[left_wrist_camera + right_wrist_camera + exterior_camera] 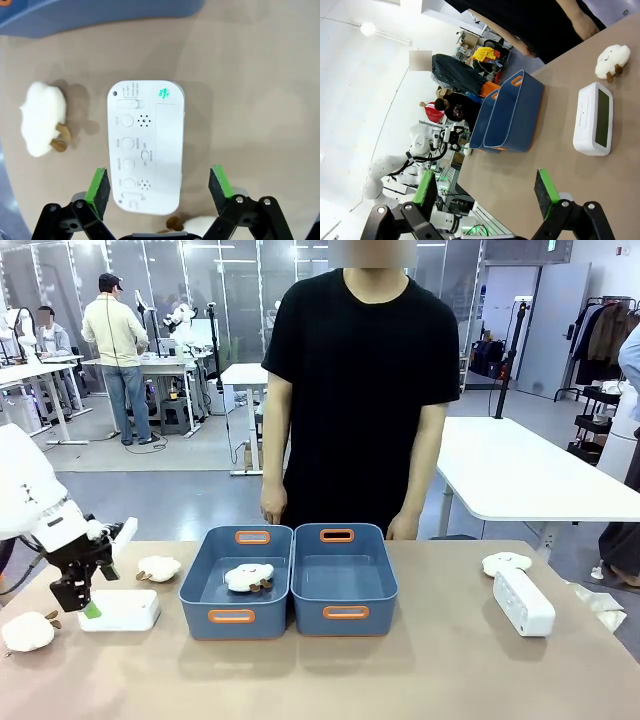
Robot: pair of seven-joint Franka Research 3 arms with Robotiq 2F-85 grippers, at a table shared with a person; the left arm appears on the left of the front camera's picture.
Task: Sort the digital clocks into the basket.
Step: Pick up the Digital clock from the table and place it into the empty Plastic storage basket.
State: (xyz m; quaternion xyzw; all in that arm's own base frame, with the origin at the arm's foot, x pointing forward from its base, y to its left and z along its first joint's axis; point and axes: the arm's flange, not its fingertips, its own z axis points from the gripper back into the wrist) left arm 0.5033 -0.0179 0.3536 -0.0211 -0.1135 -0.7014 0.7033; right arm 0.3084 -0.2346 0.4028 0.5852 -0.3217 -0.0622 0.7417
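One digital clock lies at the table's left, back face up with its buttons showing. My left gripper hangs open just over its near end, and its green pads stand apart on both sides of the clock without touching it. The other digital clock lies at the right, screen facing sideways, well ahead of my open, empty right gripper. Two blue baskets stand side by side in the middle: the left one holds a plush toy, the right one holds nothing.
Cream plush toys lie loose on the table: one by the left basket, one at the front left corner, one behind the right clock. A person stands at the far edge, hands hanging behind the baskets.
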